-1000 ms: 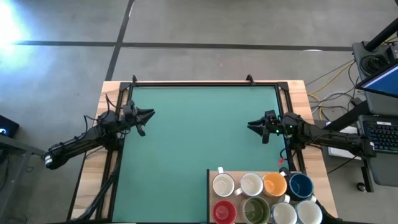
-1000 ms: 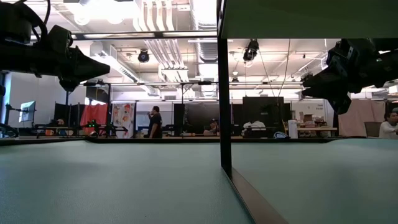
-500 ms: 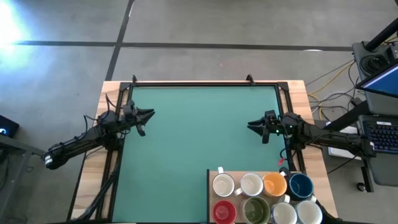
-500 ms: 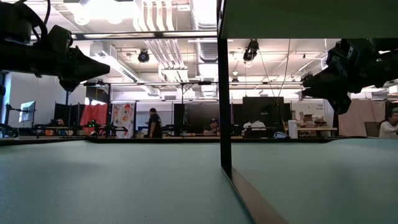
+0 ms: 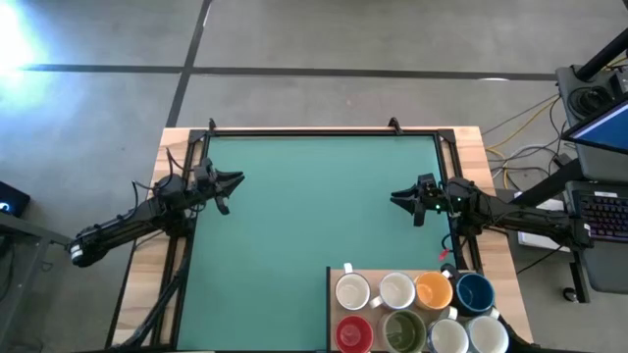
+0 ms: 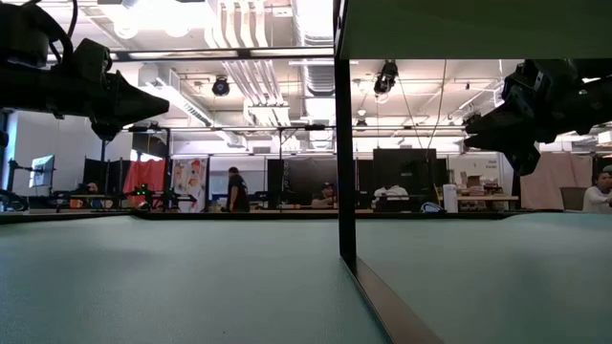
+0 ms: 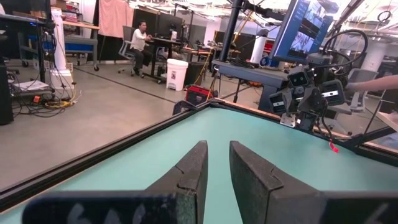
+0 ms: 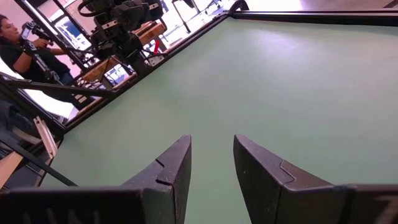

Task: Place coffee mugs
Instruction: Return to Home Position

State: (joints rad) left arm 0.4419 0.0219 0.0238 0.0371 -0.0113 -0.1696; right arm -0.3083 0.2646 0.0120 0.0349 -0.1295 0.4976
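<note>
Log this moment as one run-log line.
mugs: eight on shelf | left gripper: open, empty, above table at left | right gripper: open, empty, above table at right

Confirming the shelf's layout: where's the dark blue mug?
High view: the dark blue mug stands on the shelf, table's right side, beside the orange mug.

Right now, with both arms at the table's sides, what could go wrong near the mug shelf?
The coffee mugs stand packed in two rows on the wooden shelf; a knock to one, say the dark blue mug, could shove its neighbours.
The right gripper, open, hangs on the shelf's side of the table; a wide swing might clip it. The left gripper, open, waits far off.
</note>
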